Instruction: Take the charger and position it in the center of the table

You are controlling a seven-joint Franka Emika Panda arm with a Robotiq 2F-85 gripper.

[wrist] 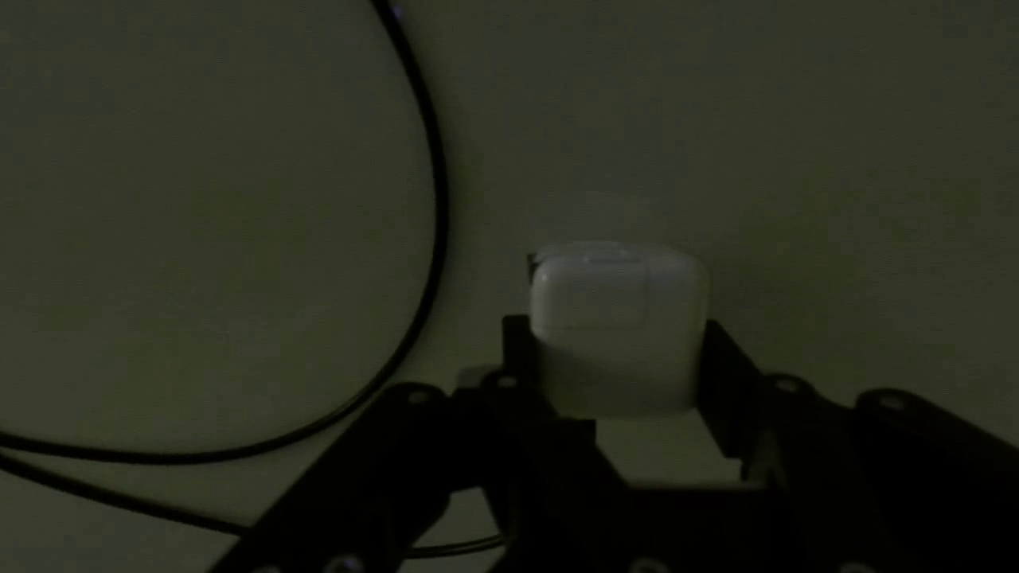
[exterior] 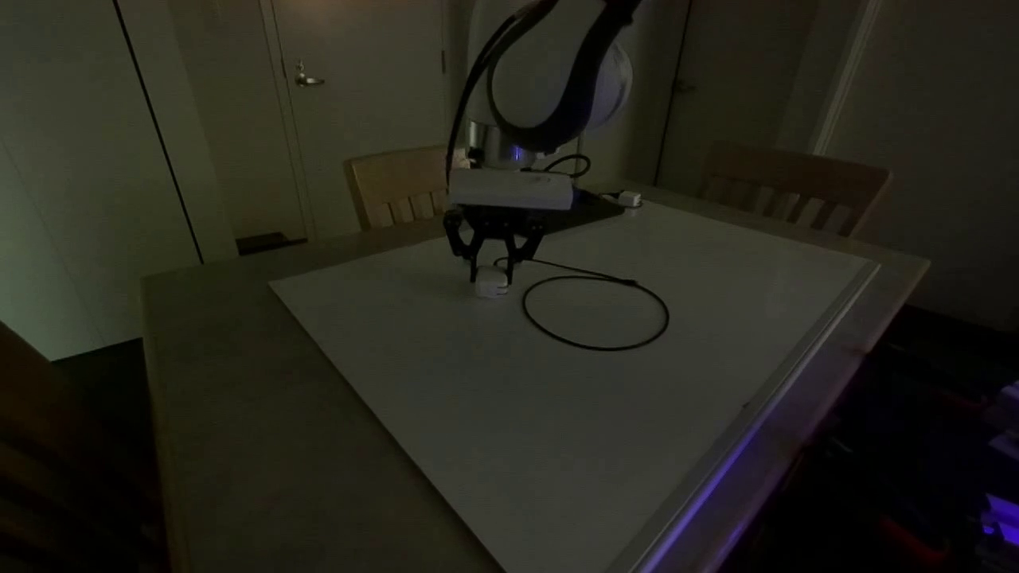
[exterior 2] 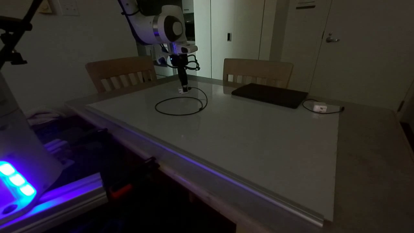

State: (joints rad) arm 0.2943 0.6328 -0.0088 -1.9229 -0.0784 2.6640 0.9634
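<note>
The charger's blocky white plug [wrist: 617, 326] sits between the two dark fingers of my gripper [wrist: 613, 358] in the wrist view, with a finger against each side. Its thin black cable [exterior: 597, 348] lies in a large loop on the pale top of the table [exterior: 557, 430], and the loop shows in both exterior views. In an exterior view the gripper [exterior 2: 184, 88] points straight down over the far part of the table. Whether the plug touches the tabletop or hangs just above it, I cannot tell. Part of the cable is hidden behind the fingers.
A flat dark rectangular pad [exterior 2: 270, 94] lies near the table's far edge. Beside it is another white plug [exterior 2: 320, 107] with a short black cable. Wooden chairs [exterior: 796, 185] stand close around the table. A metal strip [exterior 2: 207, 164] runs along one side of the pale top.
</note>
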